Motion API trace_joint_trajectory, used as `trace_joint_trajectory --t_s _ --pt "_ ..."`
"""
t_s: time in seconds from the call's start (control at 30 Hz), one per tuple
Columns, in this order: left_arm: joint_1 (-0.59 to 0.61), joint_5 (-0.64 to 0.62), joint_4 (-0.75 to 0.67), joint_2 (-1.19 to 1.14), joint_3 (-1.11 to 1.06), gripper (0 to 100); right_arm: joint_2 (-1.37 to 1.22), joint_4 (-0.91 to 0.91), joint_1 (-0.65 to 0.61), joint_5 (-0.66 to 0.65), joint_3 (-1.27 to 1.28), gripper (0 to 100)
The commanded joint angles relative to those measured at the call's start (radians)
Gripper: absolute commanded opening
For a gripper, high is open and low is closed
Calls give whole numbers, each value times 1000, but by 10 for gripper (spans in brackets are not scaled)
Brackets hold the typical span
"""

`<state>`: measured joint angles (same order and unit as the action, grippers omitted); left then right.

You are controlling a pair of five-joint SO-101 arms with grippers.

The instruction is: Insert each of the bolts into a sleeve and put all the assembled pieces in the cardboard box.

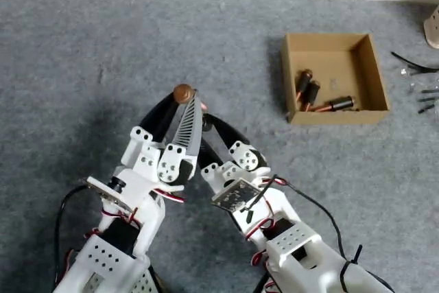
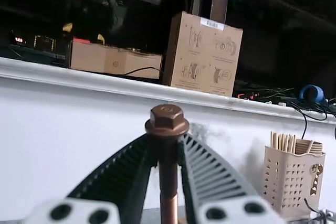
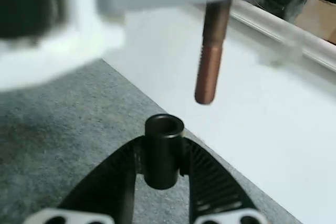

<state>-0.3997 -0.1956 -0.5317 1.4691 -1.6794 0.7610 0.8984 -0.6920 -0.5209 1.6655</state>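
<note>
The left gripper (image 2: 168, 142) is clamped on a copper bolt (image 2: 167, 121), held upright with the head on top and the threaded tip down. The right gripper (image 3: 163, 148) grips a black sleeve (image 3: 163, 157), mouth up, just below that tip and seemingly a little off to one side. To do this well, centre the tip over the bore, keep both axes parallel, then lower slowly. The cardboard box (image 1: 286, 77), already holding finished pieces (image 1: 312, 94), sits well apart.

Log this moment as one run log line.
left gripper shut on bolt, head up | right gripper shut on sleeve, bore up | bolt tip above sleeve, not inserted | cardboard box holds assembled pieces
</note>
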Motion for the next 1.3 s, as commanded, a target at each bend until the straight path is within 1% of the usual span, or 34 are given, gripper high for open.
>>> trace_joint_trajectory --t_s 0.0,0.2,0.37,0.47,0.63,0.93,1.0,1.07,1.13,1.17,1.27 --pt "-7 -9 -35 22 -27 6 18 35 33 -8 137 5" --pt "-22 -9 -31 22 -27 6 25 35 68 -8 137 5" --pt "-53 -9 80 22 -27 6 25 35 68 -8 137 5" --pt "-51 -11 112 22 -27 6 24 35 70 -8 137 5" --pt "-54 -11 210 22 -27 6 25 35 70 -8 137 5" --pt "-56 -11 242 22 -27 6 25 38 88 -8 137 5" --pt "-54 -11 318 22 -27 6 25 38 88 -8 137 5" --pt "-56 -9 433 22 -27 6 25 38 88 -8 137 5" --pt "-56 -8 519 22 -27 6 25 38 90 -8 137 5" --pt "-56 -6 542 22 -27 6 25 38 90 -8 137 5" --pt "-51 -5 549 22 -27 6 25 38 90 -8 137 5"
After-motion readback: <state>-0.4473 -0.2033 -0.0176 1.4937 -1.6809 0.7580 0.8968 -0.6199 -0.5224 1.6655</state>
